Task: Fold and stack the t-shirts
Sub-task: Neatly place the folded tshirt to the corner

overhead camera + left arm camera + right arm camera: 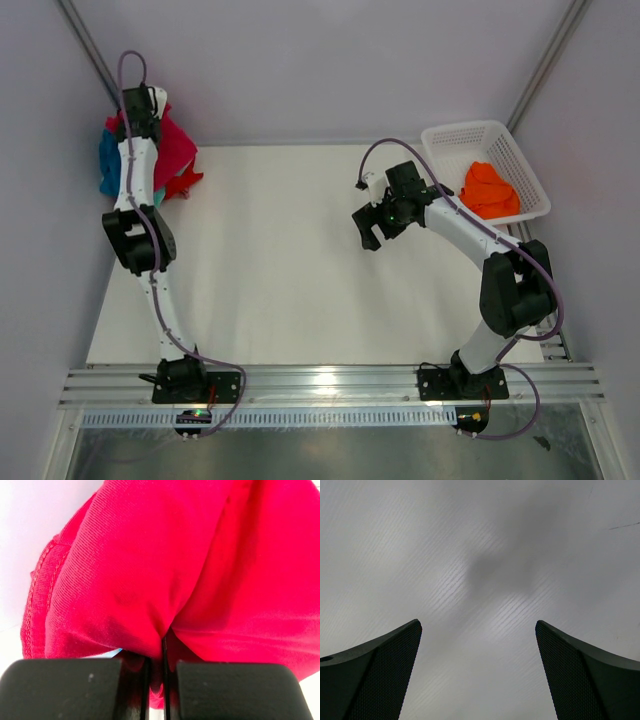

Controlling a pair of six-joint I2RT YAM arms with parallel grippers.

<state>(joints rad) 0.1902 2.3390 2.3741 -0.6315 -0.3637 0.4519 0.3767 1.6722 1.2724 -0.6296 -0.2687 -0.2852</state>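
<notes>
Left fingers: your left gripper point(156, 680) is clenched on a fold of the crimson t-shirt point(175, 565), with cloth pinched between the pads.
Right fingers: your right gripper point(477, 625) stands released with nothing in it, over the bare table point(270, 270).
Shirts: the crimson t-shirt hangs from your left gripper over a heap in the far-left corner, with a blue t-shirt point(106, 165) on its left and a red t-shirt point(185, 183) at its near edge. An orange t-shirt point(490, 190) lies in the white lattice basket point(470, 130) at far right.
Key relation: the cloth bulges straight ahead of the left fingers. Open table lies nearer you and to the right, so the pull likely goes that way.
Long axis: you cannot tell, because the shirt is bunched.
Nearer arm: left for the heap, right for the basket.
Writing: none can be read.
</notes>
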